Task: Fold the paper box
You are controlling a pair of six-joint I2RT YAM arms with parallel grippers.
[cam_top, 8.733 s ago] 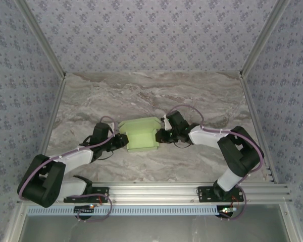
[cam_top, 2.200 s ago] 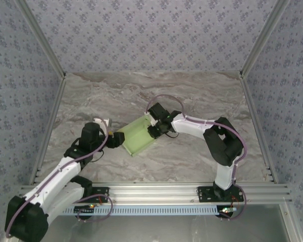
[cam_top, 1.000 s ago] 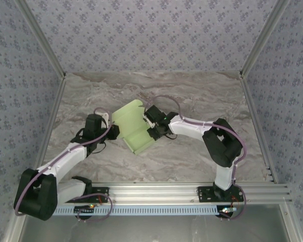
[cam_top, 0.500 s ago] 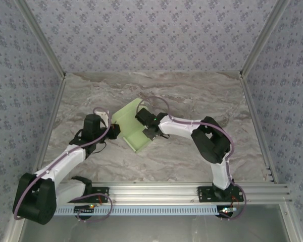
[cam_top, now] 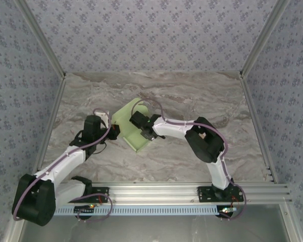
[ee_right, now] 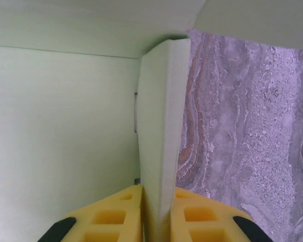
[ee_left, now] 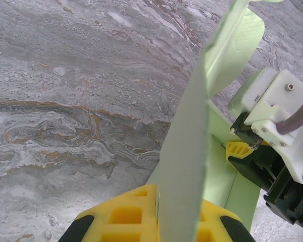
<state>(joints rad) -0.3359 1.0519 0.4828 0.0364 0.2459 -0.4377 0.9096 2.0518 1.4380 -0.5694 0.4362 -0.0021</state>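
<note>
You slid the right gripper (ee_right: 156,209) further over the paper box (cam_top: 123,116) (it and the left gripper (ee_left: 164,214) both pinched the card), so folding had started

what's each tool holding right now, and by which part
Both hold the paper box. The left tool pinches the edge of an upright flap. The right tool pinches the edge of a folded-up side panel.

Matt thin-card paper box (cam_top: 125,117), smooth marble-look table (cam_top: 202,96), yellow plastic right end effector pads (ee_right: 111,219)
</note>
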